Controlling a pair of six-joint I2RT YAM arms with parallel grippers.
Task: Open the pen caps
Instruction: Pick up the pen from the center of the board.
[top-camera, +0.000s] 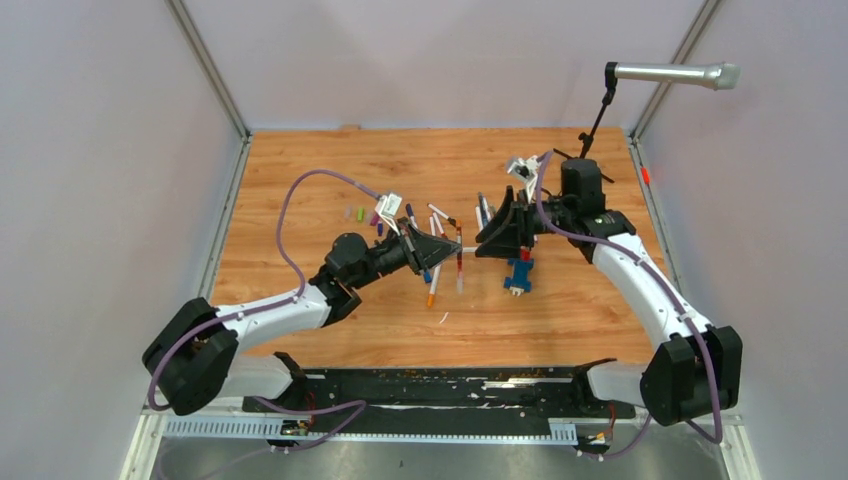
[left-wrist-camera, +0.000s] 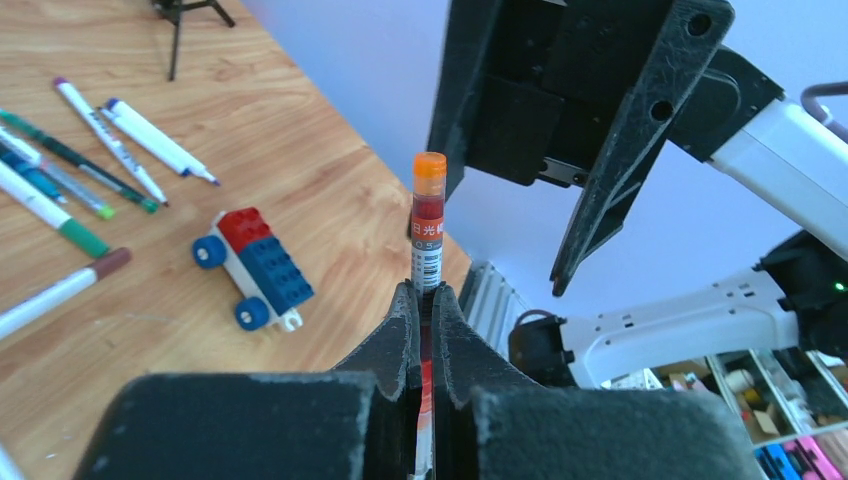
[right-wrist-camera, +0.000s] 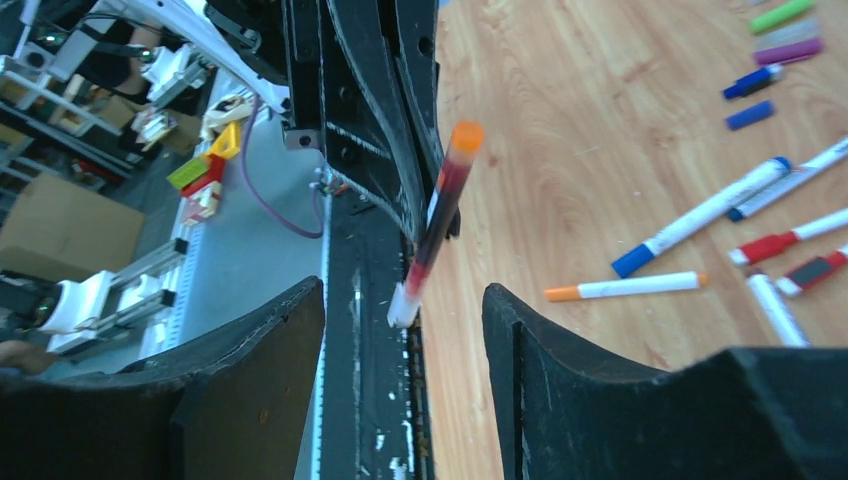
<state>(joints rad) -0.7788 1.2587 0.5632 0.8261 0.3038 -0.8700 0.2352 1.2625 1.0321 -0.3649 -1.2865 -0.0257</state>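
Right now the left pincer (left-wrist-camera: 425, 292) is clamped on the red barrel of one pen (left-wrist-camera: 427, 235), gripping it about midway. The pen is held roughly level with its orange cap (left-wrist-camera: 429, 165) toward the back of the table, clear of the fingertips. The right pincer (right-wrist-camera: 403, 290) faces it from the other side, jaws apart and nothing between them.

From the right wrist, the orange cap sits ahead of the gap and higher in the view than the tips, a shade toward the right-hand finger. The pen's long axis runs crosswise to that pincer's reach and leans slightly. The right arm is the nearer free one. I judge that it must advance until the cap lies between its fingers, then close and pull toward the back along the barrel while the left holds fast. How far the tips are from the cap is hard to tell, since both wrist views foreshorten it.

Counted:
- One pen is held, with its cap on.
- On the table (top-camera: 580, 320), at least six more pens (left-wrist-camera: 155, 140) lie loose, several of them capped.
- On the left arm's side lie about five loose caps (right-wrist-camera: 785, 15): green, pale, purple and two blue.
- One toy car (left-wrist-camera: 255, 268) of blue and red blocks sits near the pens.
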